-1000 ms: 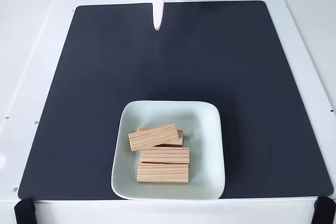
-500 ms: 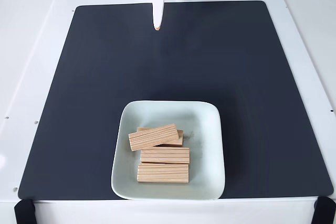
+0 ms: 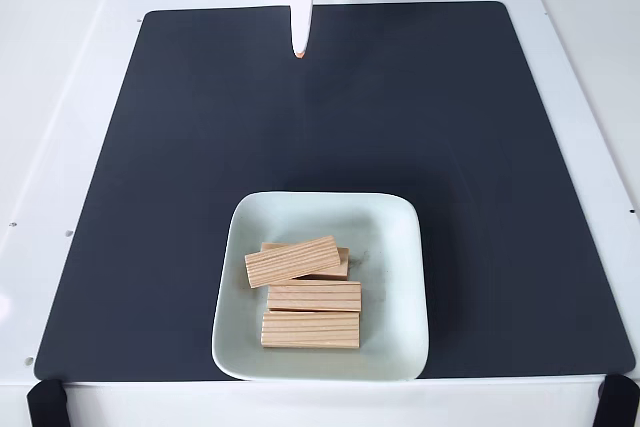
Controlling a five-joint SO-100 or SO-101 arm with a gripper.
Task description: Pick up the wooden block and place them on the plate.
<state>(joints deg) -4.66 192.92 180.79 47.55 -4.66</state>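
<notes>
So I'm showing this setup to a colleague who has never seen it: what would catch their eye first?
Most likely the pale green plate near the front edge of the black mat, with four wooden blocks lying in it, one resting tilted across another. Next, the white gripper at the far edge of the mat, pointing down with nothing in it and well away from the plate.

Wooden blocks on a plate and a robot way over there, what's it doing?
Nothing is being held right now. Four wooden blocks lie in the pale green plate, one resting tilted on top of another. The plate sits near the front of the black mat. The robot's white claw is at the far edge of the mat, well away from the plate, and looks shut. The job looks finished.
</notes>
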